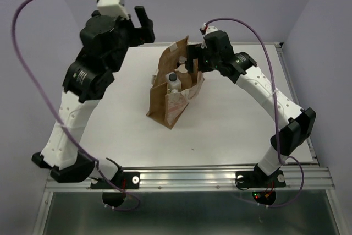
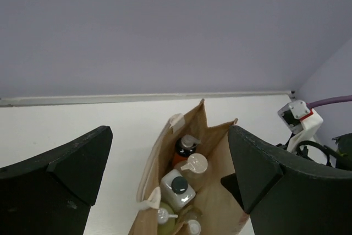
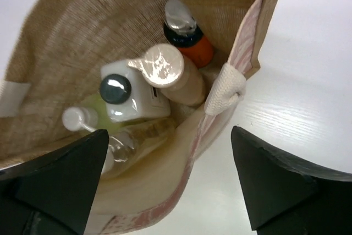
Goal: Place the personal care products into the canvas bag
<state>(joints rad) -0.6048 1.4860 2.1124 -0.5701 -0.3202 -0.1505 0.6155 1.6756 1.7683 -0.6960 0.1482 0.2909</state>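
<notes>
The canvas bag (image 1: 164,105) stands open at mid-table, its printed panel facing front right. Inside it are several personal care products: an orange bottle (image 3: 190,43) with a dark cap, a beige one (image 3: 165,71), a translucent white one (image 3: 131,102) with a black cap, a yellow-green one (image 3: 91,113) and a clear amber one (image 3: 125,141). My right gripper (image 3: 169,136) hangs open just above the bag's printed wall, holding nothing. My left gripper (image 2: 169,136) is open, raised high at the back left, looking down on the bag (image 2: 223,160) and its bottles (image 2: 179,187).
The white table (image 1: 236,130) ends at a metal rail (image 1: 192,179) in front of the arm bases. Purple walls close in behind and to both sides. A white strap handle (image 3: 225,89) hangs over the bag's rim. The right arm's cable (image 1: 264,53) arches over the back right.
</notes>
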